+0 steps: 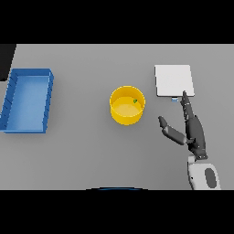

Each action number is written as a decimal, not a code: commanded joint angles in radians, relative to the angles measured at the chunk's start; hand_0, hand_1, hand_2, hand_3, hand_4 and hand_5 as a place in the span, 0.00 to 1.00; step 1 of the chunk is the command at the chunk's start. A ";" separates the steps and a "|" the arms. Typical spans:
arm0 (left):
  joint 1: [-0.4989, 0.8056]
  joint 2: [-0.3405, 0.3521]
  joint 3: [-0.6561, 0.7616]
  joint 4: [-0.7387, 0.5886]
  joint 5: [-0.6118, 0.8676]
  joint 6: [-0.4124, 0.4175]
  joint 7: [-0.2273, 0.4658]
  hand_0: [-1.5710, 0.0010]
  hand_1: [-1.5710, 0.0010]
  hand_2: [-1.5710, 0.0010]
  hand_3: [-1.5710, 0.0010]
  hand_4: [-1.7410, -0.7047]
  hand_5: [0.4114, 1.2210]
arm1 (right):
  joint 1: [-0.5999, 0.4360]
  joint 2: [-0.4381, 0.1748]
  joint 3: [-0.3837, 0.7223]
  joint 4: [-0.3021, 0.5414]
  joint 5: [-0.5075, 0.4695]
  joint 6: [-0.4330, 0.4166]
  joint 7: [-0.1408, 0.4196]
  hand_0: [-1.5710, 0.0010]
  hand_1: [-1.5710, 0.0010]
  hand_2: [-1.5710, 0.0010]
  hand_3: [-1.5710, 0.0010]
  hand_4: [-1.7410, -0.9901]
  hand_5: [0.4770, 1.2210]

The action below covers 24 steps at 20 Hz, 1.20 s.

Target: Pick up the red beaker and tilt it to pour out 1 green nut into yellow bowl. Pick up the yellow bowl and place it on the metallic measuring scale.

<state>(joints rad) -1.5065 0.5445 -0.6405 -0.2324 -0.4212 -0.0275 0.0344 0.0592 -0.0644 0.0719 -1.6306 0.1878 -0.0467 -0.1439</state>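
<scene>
A yellow bowl [127, 105] stands near the middle of the grey bench [91, 151], with a small green nut [135, 101] inside by its right wall. To its right lies the metallic measuring scale [173, 80]. The right robot hand [194, 132] is open, straight fingers reaching the scale's near edge, thumb spread toward the bowl. A blue tray [27, 100] sits far left.

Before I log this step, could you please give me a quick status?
Right hand open, empty, beside scale. Left hand unseen. Yellow bowl on table, nut inside. Path clear.
</scene>
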 commanded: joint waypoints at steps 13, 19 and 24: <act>0.687 0.200 0.186 -0.659 0.357 0.364 0.446 0.00 0.00 0.00 0.08 0.00 1.00 | -0.001 -0.022 0.025 0.015 0.042 0.009 0.002 1.00 1.00 1.00 1.00 0.71 0.25; 0.878 0.209 0.174 -0.847 0.382 0.461 0.548 0.00 0.00 0.00 0.04 0.00 1.00 | 0.010 -0.020 0.031 0.009 0.050 0.007 -0.012 1.00 1.00 1.00 1.00 0.70 0.25; 0.924 0.212 0.157 -0.866 0.382 0.471 0.576 0.00 0.00 0.00 0.01 0.00 0.69 | 0.009 -0.027 0.026 -0.002 0.049 0.005 -0.010 1.00 1.00 1.00 1.00 0.71 0.25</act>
<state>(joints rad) -0.5822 0.7566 -0.4836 -1.0982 -0.0399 0.4427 0.6101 0.0680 -0.0918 0.0983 -1.6326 0.2365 -0.0417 -0.1534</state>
